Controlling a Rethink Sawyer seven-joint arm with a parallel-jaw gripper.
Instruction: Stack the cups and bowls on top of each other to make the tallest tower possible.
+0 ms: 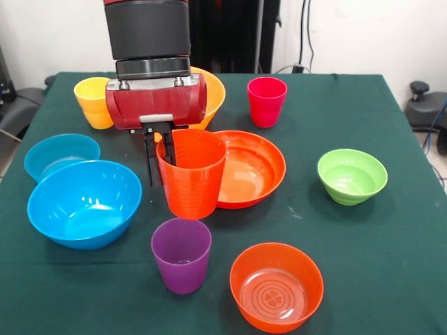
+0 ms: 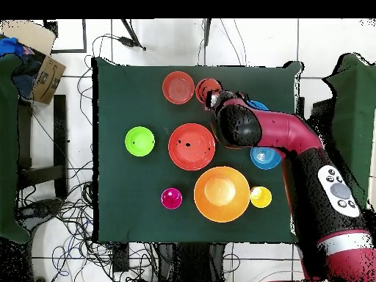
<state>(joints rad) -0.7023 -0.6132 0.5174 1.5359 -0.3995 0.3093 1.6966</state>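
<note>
My gripper (image 1: 159, 155) is shut on the left rim of the orange-red cup (image 1: 190, 174), with one finger inside and one outside. It holds the cup upright, just above the purple cup (image 1: 181, 255) and in front of the wide red-orange bowl (image 1: 255, 167). In the overhead view the orange-red cup (image 2: 208, 89) shows beside my arm (image 2: 242, 128); the purple cup is hidden there. The crimson cup (image 1: 267, 101) and the yellow cup (image 1: 94, 102) stand apart at the far side. No tower stands.
The large blue bowl (image 1: 84, 202) and small blue bowl (image 1: 61, 155) sit at the left. The large orange-yellow bowl (image 1: 211, 94) is behind my gripper. The green bowl (image 1: 351, 176) is at the right, and the small translucent orange bowl (image 1: 276, 286) at the near edge.
</note>
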